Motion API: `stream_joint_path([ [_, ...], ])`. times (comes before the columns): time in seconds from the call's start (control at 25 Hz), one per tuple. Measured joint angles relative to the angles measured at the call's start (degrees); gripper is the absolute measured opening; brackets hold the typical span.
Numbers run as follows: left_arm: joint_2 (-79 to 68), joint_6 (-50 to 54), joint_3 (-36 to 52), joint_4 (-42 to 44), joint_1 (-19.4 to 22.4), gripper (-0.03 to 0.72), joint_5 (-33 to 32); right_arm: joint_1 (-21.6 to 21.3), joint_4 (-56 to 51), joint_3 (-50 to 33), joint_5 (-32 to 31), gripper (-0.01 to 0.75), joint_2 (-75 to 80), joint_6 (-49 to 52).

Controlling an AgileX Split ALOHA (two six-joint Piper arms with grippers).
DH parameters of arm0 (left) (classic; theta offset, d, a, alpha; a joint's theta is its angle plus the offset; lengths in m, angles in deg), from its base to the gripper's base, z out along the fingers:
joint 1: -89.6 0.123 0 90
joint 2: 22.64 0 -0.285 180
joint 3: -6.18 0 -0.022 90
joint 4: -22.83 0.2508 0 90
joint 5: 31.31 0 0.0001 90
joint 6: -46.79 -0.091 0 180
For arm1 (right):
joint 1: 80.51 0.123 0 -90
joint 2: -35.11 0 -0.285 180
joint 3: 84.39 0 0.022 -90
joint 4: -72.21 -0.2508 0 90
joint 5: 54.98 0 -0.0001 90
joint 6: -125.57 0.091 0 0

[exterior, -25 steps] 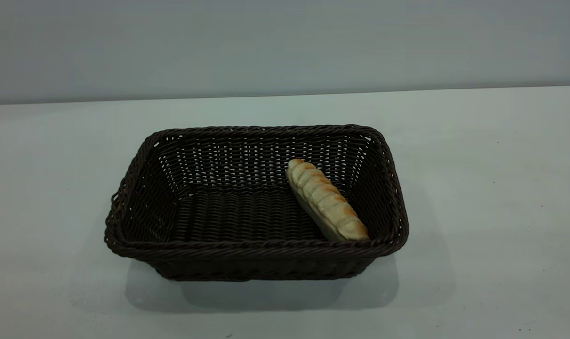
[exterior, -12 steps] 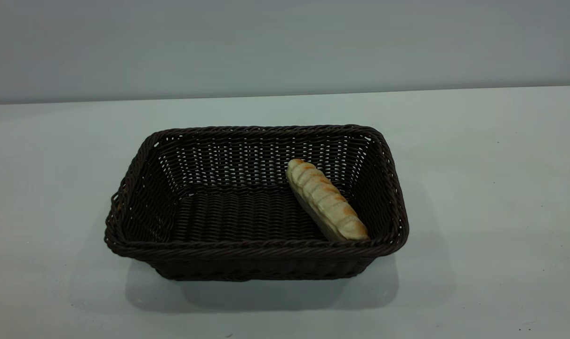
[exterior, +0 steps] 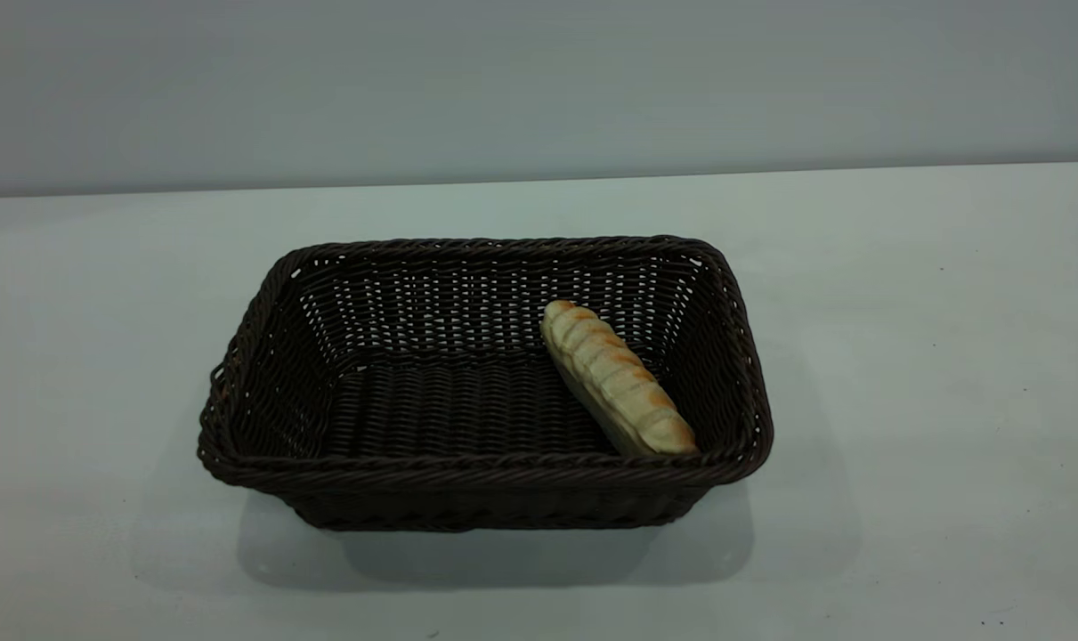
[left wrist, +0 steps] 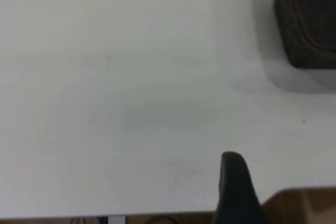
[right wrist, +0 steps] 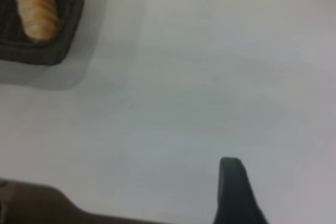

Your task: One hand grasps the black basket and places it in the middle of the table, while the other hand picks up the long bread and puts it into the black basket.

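Long bread lies diagonally inside black basket, at its right end; basket sits mid-worktop. Task looks done. Left tool and right tool are pulled back near the worktop edge, each showing one finger, so their state is unreadable. Best move: park, don't nudge the basket.

I'm getting the exterior camera looking down across the white-grey matte table at the dark woven wicker basket, both wrist cameras hanging back over table edges, sharing basket corners.
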Motion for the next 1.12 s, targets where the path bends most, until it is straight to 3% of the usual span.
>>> stream_joint_path([
  [0.24, 1.49, 0.01, 0.0, 0.0, 5.56, 0.521, -0.05, -5.39, 0.0, 0.0, 0.0, 0.437, 0.0, 0.0],
  [1.12, 1.49, -0.14, 0.0, 0.0, 5.75, 0.521, -0.05, -6.17, 0.0, 0.0, 0.0, 0.437, 0.0, 0.0],
])
